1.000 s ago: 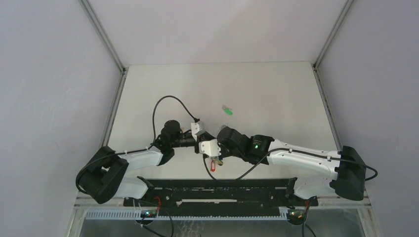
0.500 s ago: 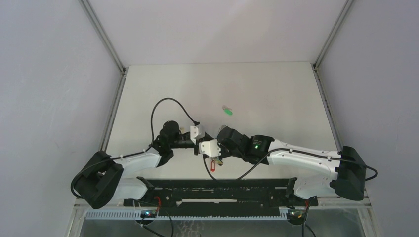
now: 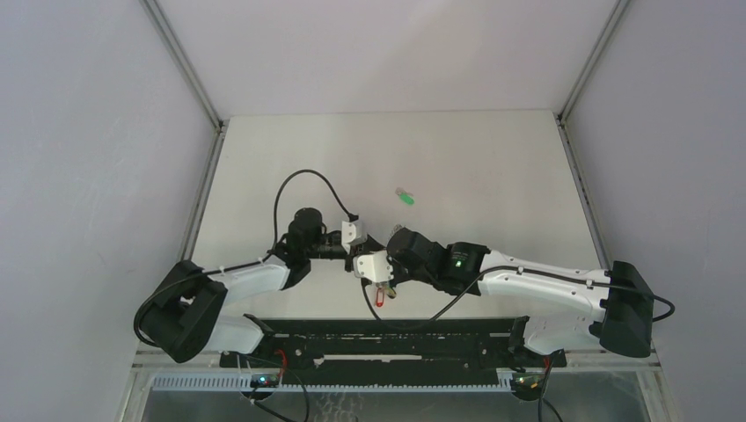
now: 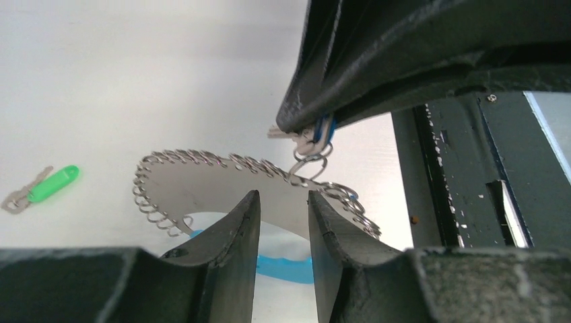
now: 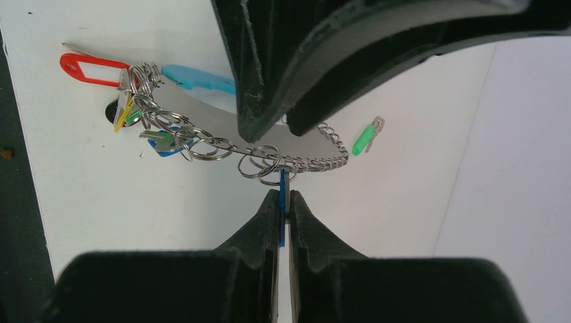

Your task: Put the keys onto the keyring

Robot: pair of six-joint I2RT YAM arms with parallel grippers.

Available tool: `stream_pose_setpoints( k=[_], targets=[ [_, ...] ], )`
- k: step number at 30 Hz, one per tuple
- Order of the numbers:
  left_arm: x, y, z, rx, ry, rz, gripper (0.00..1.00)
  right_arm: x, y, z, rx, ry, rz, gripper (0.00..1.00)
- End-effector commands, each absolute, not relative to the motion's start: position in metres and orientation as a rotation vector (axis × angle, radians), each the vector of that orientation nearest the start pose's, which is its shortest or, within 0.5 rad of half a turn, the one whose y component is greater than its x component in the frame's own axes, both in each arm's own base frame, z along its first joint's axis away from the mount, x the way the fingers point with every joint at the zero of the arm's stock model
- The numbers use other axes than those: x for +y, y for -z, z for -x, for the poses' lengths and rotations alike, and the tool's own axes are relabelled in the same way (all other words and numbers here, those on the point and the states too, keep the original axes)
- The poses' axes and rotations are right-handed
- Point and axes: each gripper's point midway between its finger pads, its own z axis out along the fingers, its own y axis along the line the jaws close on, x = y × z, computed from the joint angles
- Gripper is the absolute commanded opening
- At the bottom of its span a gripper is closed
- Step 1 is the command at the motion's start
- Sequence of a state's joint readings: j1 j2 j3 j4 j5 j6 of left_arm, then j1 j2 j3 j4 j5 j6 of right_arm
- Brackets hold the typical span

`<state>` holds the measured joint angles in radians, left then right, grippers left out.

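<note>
Above the tabletop (image 3: 493, 176), the left hand (image 4: 283, 198) is part open near the keyring's turquoise sleeve (image 5: 195, 76); the wire is probably light, springy and prone to swinging. The right hand (image 5: 283, 198) is pressed on the blue key (image 5: 283, 182), best held by its plastic head. The green key (image 4: 52, 183) lies well apart.

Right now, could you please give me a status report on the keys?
Left gripper part open near keyring. Right gripper shut on blue key, beside keyring. Green key loose on table. Nothing blocking.

"Work surface?"
"White table (image 3: 493, 167), matt. Grey walls (image 3: 88, 176) on three sides, with metal posts (image 3: 180, 61) at the far corners."
"Near edge?"
"Black rail (image 3: 387, 338) across it; a white slotted strip (image 3: 334, 381) just beyond."
</note>
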<state>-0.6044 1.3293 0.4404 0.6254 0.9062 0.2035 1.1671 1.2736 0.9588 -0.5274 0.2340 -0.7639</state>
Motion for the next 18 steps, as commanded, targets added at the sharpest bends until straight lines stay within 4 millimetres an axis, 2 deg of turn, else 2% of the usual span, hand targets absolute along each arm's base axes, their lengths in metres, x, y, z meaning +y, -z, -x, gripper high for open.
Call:
stream_pose_setpoints(
  k=[1,18],
  targets=[
    [-0.308,-0.162,-0.209,1.211,1.07,-1.318,0.37,0.293,-0.187,-0.197,1.368,0.062,1.801,0.0],
    [-0.318,-0.161,-0.197,1.189,1.221,-1.38,0.36,0.293,-0.187,-0.196,1.365,0.066,1.805,0.0]
  ],
)
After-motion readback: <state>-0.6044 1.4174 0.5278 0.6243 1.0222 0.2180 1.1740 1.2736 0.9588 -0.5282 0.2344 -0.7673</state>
